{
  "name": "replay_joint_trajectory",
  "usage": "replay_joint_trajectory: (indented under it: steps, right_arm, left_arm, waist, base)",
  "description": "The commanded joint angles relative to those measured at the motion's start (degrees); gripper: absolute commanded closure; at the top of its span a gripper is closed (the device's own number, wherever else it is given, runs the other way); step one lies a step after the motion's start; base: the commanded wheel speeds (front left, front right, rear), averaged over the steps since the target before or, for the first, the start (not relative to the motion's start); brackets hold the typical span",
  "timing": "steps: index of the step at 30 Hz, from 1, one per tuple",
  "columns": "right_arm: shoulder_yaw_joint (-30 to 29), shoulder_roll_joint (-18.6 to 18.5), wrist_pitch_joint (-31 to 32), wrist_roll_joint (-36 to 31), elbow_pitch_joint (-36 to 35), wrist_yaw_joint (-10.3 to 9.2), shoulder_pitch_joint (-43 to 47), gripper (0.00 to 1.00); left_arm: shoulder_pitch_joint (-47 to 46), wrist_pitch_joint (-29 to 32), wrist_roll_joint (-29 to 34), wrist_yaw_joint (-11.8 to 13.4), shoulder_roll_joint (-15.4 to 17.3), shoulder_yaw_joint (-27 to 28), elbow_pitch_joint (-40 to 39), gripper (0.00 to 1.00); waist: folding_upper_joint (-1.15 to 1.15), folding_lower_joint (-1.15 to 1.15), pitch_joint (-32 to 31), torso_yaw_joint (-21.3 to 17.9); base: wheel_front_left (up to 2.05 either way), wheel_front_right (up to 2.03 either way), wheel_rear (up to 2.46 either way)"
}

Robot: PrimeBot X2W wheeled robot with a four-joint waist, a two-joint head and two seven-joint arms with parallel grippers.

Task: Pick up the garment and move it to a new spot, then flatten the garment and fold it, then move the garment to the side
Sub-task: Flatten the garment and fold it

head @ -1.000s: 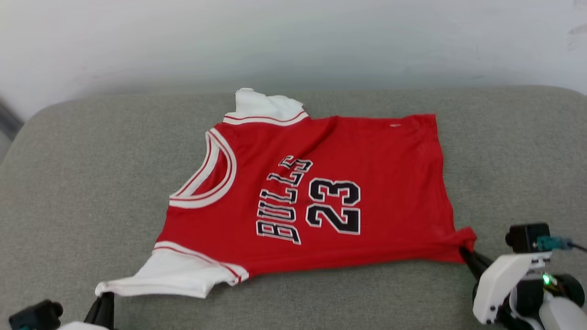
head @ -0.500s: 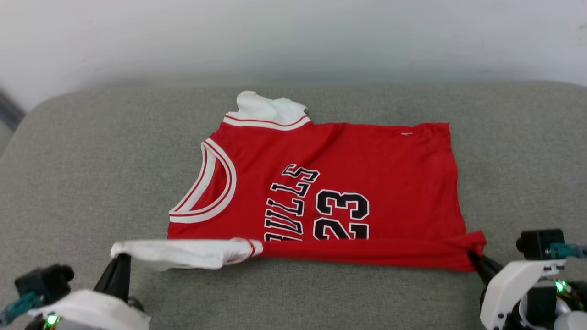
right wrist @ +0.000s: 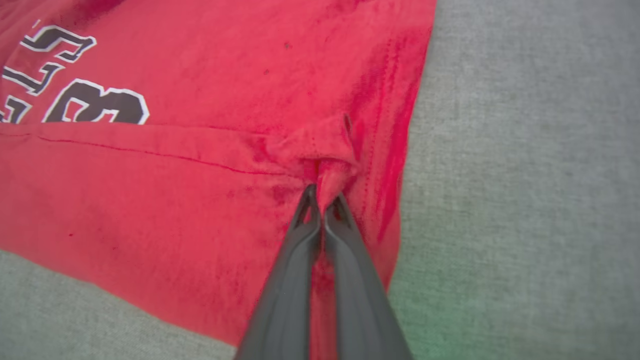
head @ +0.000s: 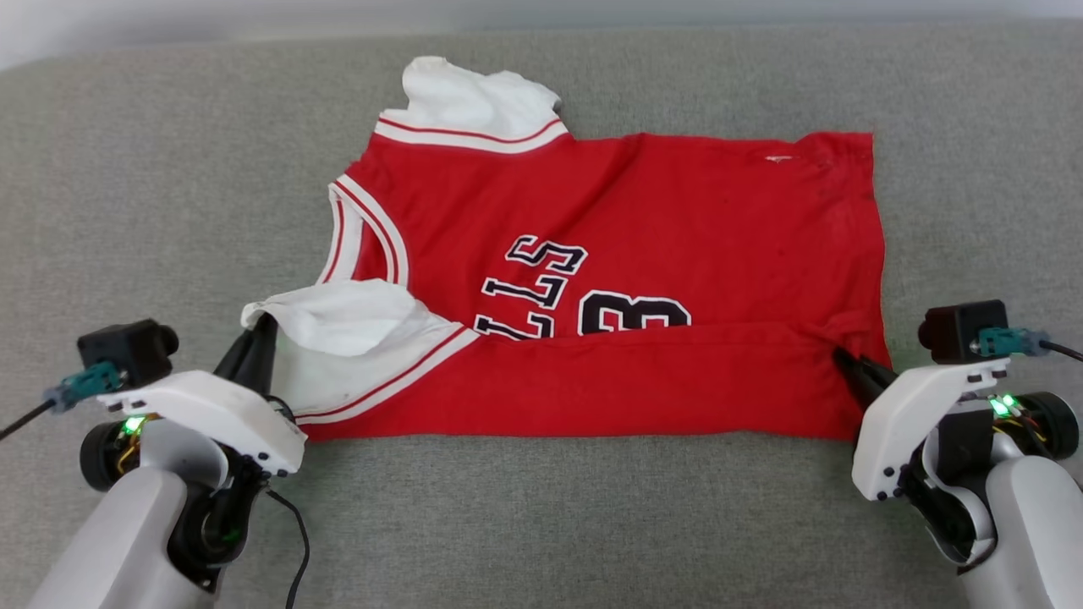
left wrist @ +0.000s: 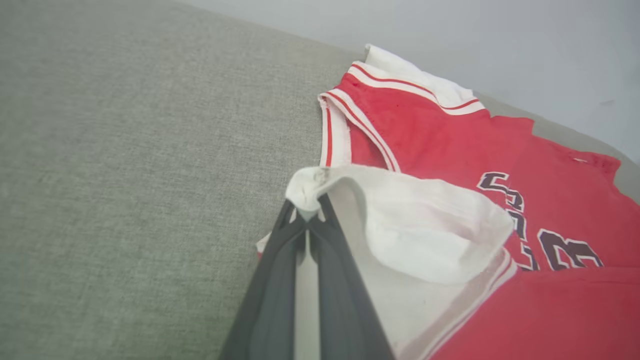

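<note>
The garment [head: 643, 211], a red shirt with white sleeves and black print, lies on the grey cushion with its near long edge folded up over the lower half of the lettering. My left gripper [head: 262, 326] is shut on the tip of the near white sleeve [left wrist: 425, 225], holding it lifted over the shirt; the pinch shows in the left wrist view [left wrist: 310, 210]. At the shirt's right end my right gripper [head: 842, 357] is shut on the red hem corner [right wrist: 327, 172], which bunches at the fingertips [right wrist: 322, 200]. The far white sleeve [head: 474, 97] lies crumpled at the back.
A wide grey fabric cushion [head: 127, 169] carries everything, with bare fabric on all sides of the shirt. A pale wall [left wrist: 500, 30] rises behind its far edge. A black cable [head: 296, 550] hangs beside my left forearm.
Both grippers have carried the near edge of the garment away from me, folding it further over the lettering. The head camera has tilted down, so the whole picture has shifted.
</note>
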Motion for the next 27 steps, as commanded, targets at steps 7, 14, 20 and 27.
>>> replay_joint_trajectory:
  steps: [7,14,20,27]
  right_arm:
    - [2.62,-0.16,-1.46,-0.92,5.28,-0.06,-2.97,1.00]
    - [4.89,-0.18,-5.38,-0.02,7.55,-0.06,-3.36,0.00]
    - [6.11,0.50,-16.73,-0.23,5.04,-0.04,-3.79,0.00]
    - [4.06,2.06,-25.74,-2.15,2.27,-0.04,-1.57,0.00]
  left_arm:
    - [-5.85,4.84,-1.74,-4.20,-2.06,-2.65,9.74,1.00]
    - [-7.03,11.89,-3.68,-6.93,-2.98,-5.54,16.09,0.28]
    - [-7.03,10.34,-3.47,-6.31,-1.06,-4.09,17.37,0.00]
    - [-5.89,11.94,-2.74,-3.99,3.08,-3.37,13.33,0.00]
  waist:
    - [0.00,-0.01,1.94,-1.00]
    - [0.00,-0.01,0.75,-1.88]
    - [0.00,-0.01,-1.76,-3.20]
    - [0.00,-0.01,-6.27,-4.05]
  base:
    - [0.00,0.00,0.00]
    - [0.00,0.00,0.00]
    - [0.00,0.00,0.00]
    - [0.00,0.00,0.00]
